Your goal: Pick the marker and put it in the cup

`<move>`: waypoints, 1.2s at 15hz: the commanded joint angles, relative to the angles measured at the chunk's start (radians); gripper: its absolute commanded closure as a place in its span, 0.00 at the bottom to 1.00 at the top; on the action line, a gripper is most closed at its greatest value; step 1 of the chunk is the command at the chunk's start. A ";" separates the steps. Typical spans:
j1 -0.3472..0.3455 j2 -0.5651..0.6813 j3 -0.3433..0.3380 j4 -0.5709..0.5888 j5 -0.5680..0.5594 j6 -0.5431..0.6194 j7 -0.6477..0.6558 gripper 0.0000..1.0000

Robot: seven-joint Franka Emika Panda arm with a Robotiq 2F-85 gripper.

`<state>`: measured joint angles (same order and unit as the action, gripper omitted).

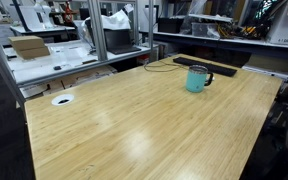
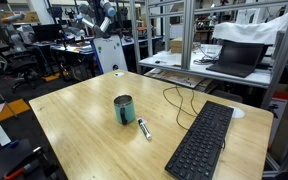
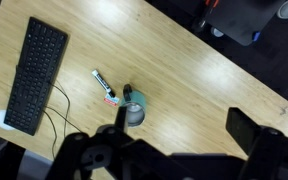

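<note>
We saw the gripper (image 3: 177, 135) only in the wrist view, well above the wooden counter (image 3: 214, 80). Its two dark fingers (image 3: 252, 132) were spread wide apart, with nothing held between them.

The marker (image 3: 105, 88) lay flat on the counter, outside the cup (image 3: 134, 111), in the gap between the cup and the black keyboard (image 3: 36, 75). One end of it came close to the cup, though we could not tell whether the two touched. In an exterior view the marker (image 2: 144, 128) showed as a pale stick with a dark end, just beside the cup (image 2: 124, 109) and apart from the keyboard (image 2: 199, 143).

The teal cup (image 1: 197, 79) stood upright with its dark handle at one side, near the keyboard (image 1: 206, 66); there we could not make out the marker. A thin dark cable (image 2: 176, 100) curled across the counter near the keyboard.
</note>
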<state>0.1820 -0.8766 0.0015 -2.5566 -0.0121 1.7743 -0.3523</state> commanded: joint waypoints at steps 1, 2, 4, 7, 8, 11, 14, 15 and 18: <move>0.031 0.196 -0.025 0.067 -0.022 0.134 -0.090 0.00; 0.031 0.257 -0.025 0.092 -0.026 0.175 -0.110 0.00; 0.038 0.358 -0.036 0.147 -0.022 0.227 -0.182 0.00; 0.042 0.473 -0.042 0.249 -0.018 0.187 -0.327 0.00; 0.038 0.500 -0.040 0.274 -0.013 0.173 -0.376 0.00; 0.011 0.501 -0.014 0.253 0.004 0.212 -0.378 0.00; 0.010 0.512 -0.013 0.271 0.005 0.194 -0.401 0.00; 0.010 0.512 -0.013 0.272 0.005 0.190 -0.402 0.00; 0.010 0.512 -0.013 0.273 0.005 0.188 -0.403 0.00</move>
<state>0.2071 -0.3649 -0.0244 -2.2861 -0.0124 1.9647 -0.7514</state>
